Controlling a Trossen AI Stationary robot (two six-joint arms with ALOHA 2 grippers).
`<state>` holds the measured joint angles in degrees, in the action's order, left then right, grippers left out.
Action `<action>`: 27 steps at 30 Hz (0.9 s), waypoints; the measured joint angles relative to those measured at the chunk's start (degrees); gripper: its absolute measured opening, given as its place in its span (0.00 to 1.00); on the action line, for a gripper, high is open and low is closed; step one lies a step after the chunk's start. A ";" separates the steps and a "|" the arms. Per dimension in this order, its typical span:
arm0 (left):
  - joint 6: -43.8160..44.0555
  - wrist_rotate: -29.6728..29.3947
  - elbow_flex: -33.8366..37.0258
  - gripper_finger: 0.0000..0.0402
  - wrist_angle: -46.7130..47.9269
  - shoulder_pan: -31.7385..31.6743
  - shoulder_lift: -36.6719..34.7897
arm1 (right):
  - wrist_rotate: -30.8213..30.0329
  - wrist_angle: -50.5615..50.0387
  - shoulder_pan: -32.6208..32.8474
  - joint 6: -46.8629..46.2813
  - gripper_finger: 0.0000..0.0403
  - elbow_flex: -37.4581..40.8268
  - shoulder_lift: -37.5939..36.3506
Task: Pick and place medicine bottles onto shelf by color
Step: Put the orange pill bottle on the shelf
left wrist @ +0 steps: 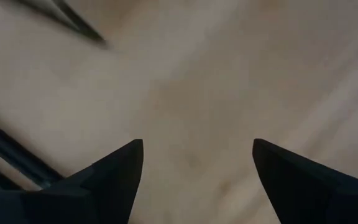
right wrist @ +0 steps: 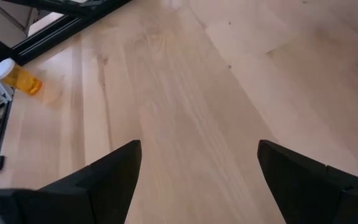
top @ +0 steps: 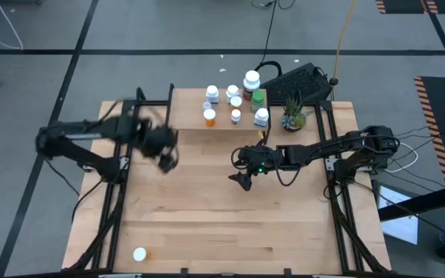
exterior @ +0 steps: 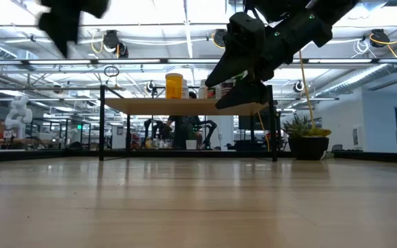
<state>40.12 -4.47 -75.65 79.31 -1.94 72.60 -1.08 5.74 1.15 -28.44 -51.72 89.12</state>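
Note:
The shelf (top: 188,108) stands at the table's far middle on thin black legs. Several medicine bottles stand on it, among them an orange one (top: 209,116) and a green one (top: 258,98). One orange bottle with a white cap (top: 140,254) lies on its side at the table's near left corner, also seen in the right wrist view (right wrist: 17,76). My left gripper (top: 167,158) hangs open above bare table, left of the shelf's near edge, with nothing between its fingers (left wrist: 120,168). My right gripper (top: 242,179) stands open above the table's middle, just in front of the shelf.
A small potted plant (top: 292,117) stands at the shelf's right end, with a black mesh object behind it. Black frame rails (top: 107,201) run along the table's left and right sides. Bare wood (top: 230,224) stretches across the near half.

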 joint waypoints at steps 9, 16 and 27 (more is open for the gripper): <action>36.44 2.47 10.39 0.67 -8.91 32.36 -5.71 | -0.22 0.15 0.06 5.49 0.79 0.00 0.00; 55.70 3.02 12.22 0.58 -22.52 52.62 1.03 | -0.34 2.26 0.06 11.39 0.79 0.00 0.00; 87.66 11.48 12.81 0.58 -33.48 60.81 12.18 | -0.33 6.21 -0.07 13.31 0.79 0.00 0.00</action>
<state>127.79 7.01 -62.83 45.82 58.87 84.78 -1.41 11.95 1.08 -15.13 -51.72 89.12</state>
